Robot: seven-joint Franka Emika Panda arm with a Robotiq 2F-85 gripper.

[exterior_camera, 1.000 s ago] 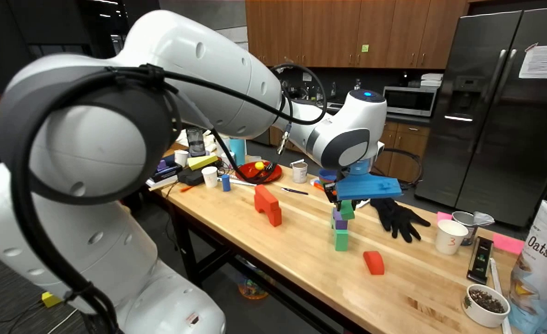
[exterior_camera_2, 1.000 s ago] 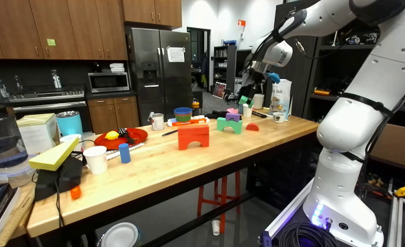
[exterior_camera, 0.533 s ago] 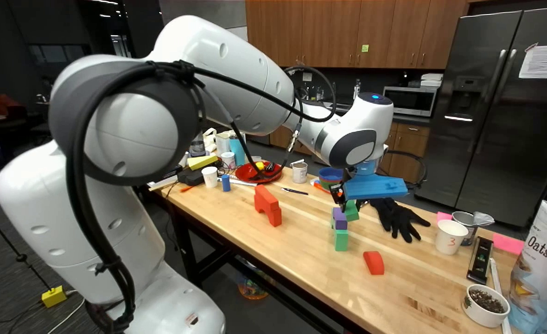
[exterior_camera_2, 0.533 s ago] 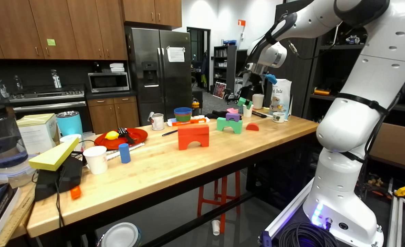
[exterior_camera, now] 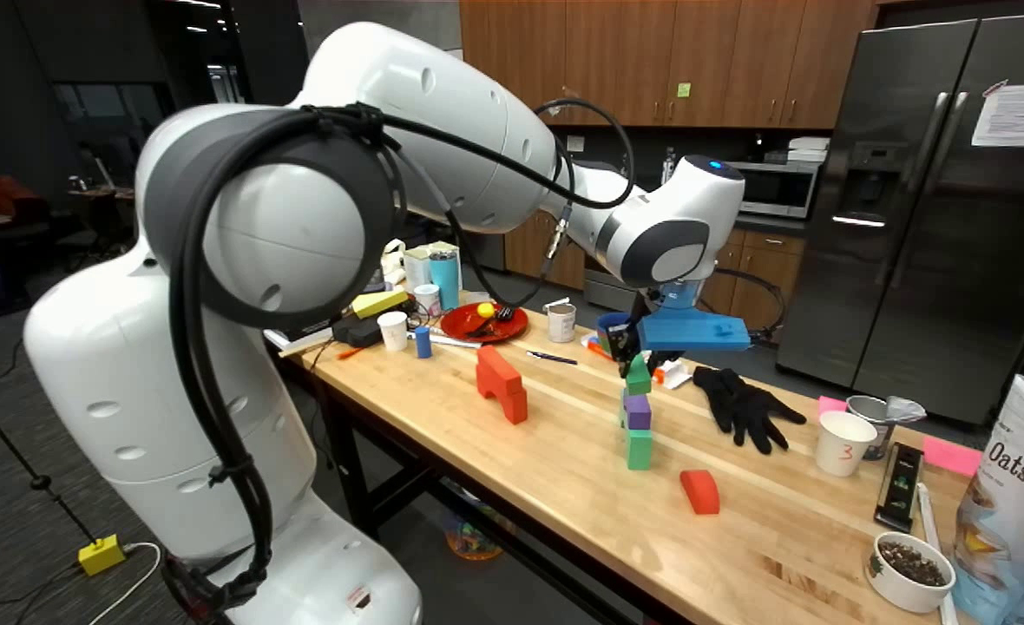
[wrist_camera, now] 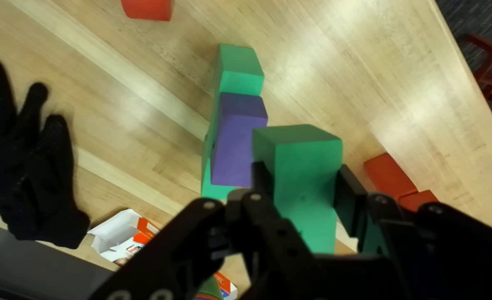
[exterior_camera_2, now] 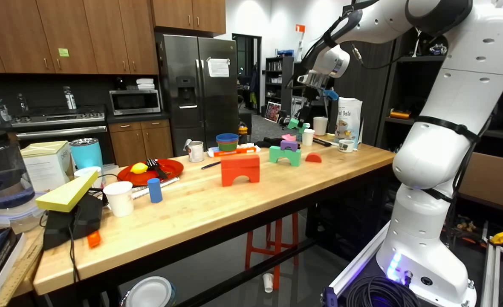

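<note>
Wrist view: the gripper (wrist_camera: 305, 183) pinches a green block (wrist_camera: 306, 166), parted its width. In an exterior view the arm (exterior_camera: 460, 113) arches toward the far edge of the bench (exterior_camera: 564, 451); fridge (exterior_camera: 928, 226) beyond.

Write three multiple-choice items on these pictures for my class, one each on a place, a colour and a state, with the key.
1. Where is the purple block relative to the green arch?
A) beneath it
B) on top of it
C) well apart from it

2. What colour is the held block between the fingers?
A) green
B) red
C) yellow

3. How does the red arch stand?
A) upside down
B) tipped on its side
C) upright on its legs

Key:
1. B, since both exterior views show purple above green.
2. A, since the wrist view shows green faces between the fingers.
3. C, since its opening faces down in an exterior view.
</note>
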